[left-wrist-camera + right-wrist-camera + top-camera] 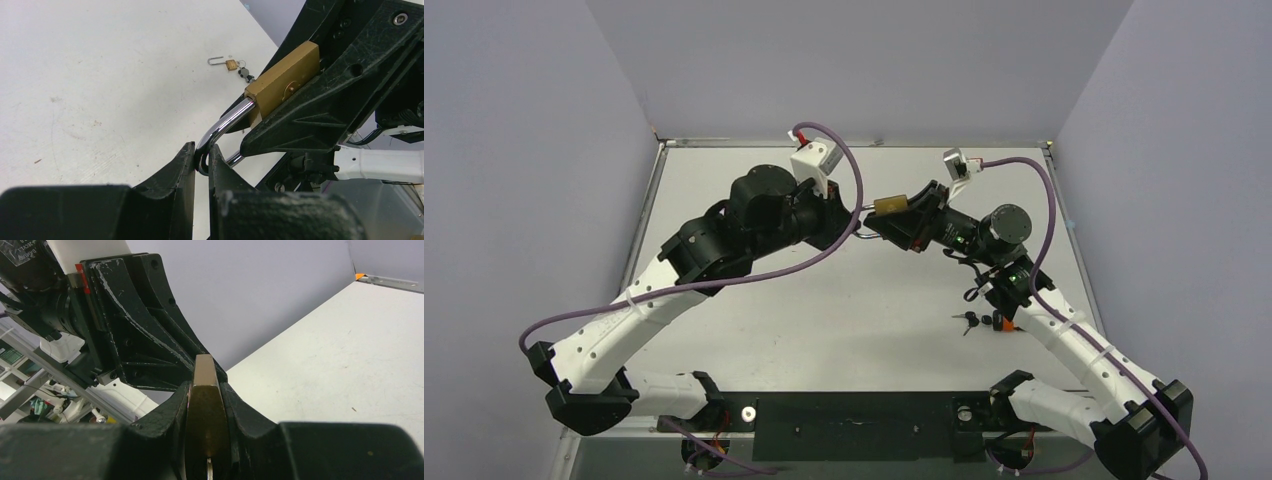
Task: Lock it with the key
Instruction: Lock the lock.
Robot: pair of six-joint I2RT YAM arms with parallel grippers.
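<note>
A brass padlock [887, 205] is held in the air between both grippers over the middle of the table. My right gripper [908, 216] is shut on its brass body, which shows between the fingers in the right wrist view [204, 410]. My left gripper [201, 151] is shut on the bend of the chrome shackle [225, 125], left of the body [282, 80]. A thin silver sliver shows at the body's near end [208, 467]; I cannot tell if it is a key. Keys with black heads [972, 320] lie on the table by the right arm.
A small brass padlock with an open shackle [225, 62] lies on the white table [844, 310] with those keys [245, 73]. Grey walls close in the back and sides. Purple cables loop over both arms.
</note>
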